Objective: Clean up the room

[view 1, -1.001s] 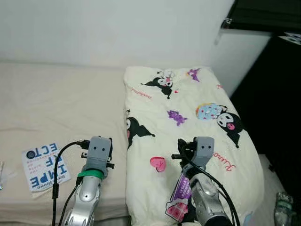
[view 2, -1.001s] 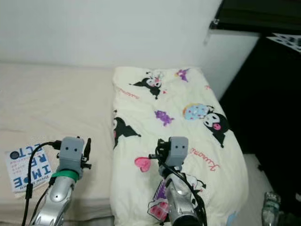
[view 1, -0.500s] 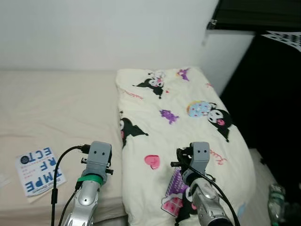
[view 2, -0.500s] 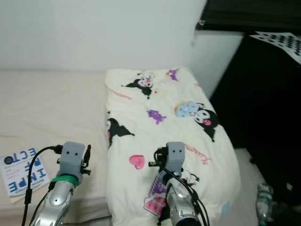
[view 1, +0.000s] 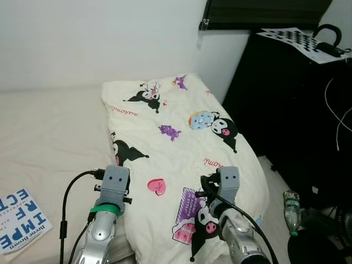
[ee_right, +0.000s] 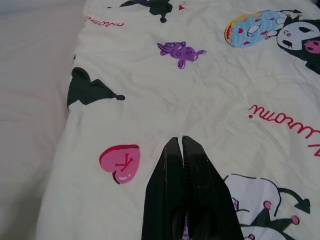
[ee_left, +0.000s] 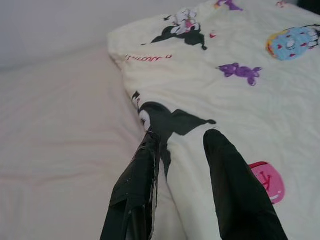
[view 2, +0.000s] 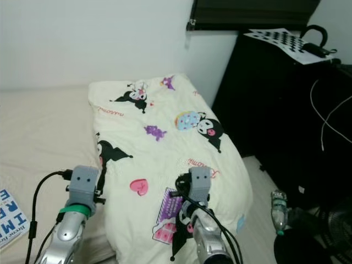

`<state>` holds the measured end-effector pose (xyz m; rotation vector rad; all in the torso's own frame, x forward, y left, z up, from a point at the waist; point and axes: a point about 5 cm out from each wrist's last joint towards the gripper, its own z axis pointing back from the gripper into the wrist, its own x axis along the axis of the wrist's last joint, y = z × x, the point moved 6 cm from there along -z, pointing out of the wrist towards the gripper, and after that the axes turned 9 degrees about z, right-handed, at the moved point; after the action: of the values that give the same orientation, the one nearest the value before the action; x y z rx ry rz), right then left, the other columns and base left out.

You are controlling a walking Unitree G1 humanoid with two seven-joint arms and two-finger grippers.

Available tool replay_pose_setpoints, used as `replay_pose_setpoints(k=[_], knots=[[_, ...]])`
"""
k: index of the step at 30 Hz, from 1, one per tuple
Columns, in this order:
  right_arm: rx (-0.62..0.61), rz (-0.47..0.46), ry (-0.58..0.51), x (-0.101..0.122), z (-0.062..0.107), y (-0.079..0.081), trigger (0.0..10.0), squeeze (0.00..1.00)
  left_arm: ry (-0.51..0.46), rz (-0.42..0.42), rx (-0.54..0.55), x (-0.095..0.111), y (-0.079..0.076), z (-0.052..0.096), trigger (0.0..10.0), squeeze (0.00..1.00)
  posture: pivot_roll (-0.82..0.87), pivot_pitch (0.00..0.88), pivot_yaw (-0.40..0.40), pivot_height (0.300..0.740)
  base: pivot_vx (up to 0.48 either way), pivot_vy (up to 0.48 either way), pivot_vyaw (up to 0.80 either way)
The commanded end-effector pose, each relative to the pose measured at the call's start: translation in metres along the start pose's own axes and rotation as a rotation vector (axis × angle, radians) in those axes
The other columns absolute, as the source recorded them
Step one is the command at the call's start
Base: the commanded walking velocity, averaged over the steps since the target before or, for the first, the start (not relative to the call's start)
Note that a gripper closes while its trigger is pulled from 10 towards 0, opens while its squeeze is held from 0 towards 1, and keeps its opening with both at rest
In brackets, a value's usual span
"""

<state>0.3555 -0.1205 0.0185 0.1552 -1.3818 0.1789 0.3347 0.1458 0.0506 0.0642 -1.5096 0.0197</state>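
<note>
A folded cream blanket (view 1: 170,137) printed with cartoon figures lies along the right side of a beige bed (view 1: 49,132). My left gripper (ee_left: 181,137) hovers over the blanket's left edge with its fingers open and nothing between them. My right gripper (ee_right: 181,142) hangs above the blanket's near part, beside a pink heart print (ee_right: 120,162), fingers shut and empty. A book with blue letters (view 1: 19,220) lies on the bed at the near left. A plastic bottle (view 1: 291,209) stands on the floor to the right of the bed.
A black cabinet (view 1: 291,99) stands to the right of the bed, with a checkered sheet (view 1: 294,38) and headphones (view 1: 329,41) on top. White cables (view 1: 338,118) hang down its front. A dark round object (view 1: 313,250) sits on the floor at the near right. A white wall (view 1: 99,38) backs the bed.
The camera has turned right: bed and blanket have shifted left in view, and the cabinet and bottle show more fully, and the cables have come in. Both grippers have moved right over the bed and turned with the camera.
</note>
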Motion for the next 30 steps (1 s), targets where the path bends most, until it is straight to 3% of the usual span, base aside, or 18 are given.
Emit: replay_pose_setpoints(k=[1,9,30], knots=[[-0.006,0.0,0.021,-0.0057,0.0021,-0.0029,10.0,0.0,0.009,0.002,0.002,-0.0032,-0.0007,0.0031,10.0,0.0,0.03,0.017,-0.034,0.74,0.0,0.0,0.0],[0.003,-0.004,0.016,-0.0044,0.0014,-0.0021,10.0,0.0,0.005,0.021,0.02,-0.0023,0.0001,0.0035,10.0,0.0,0.03,0.015,-0.037,0.74,0.0,0.243,0.0],[0.014,-0.011,0.016,-0.0045,0.0009,0.0008,10.0,0.0,0.008,0.024,0.026,-0.002,0.0014,0.0053,10.0,0.0,0.04,0.022,-0.041,0.74,0.0,0.43,0.0]])
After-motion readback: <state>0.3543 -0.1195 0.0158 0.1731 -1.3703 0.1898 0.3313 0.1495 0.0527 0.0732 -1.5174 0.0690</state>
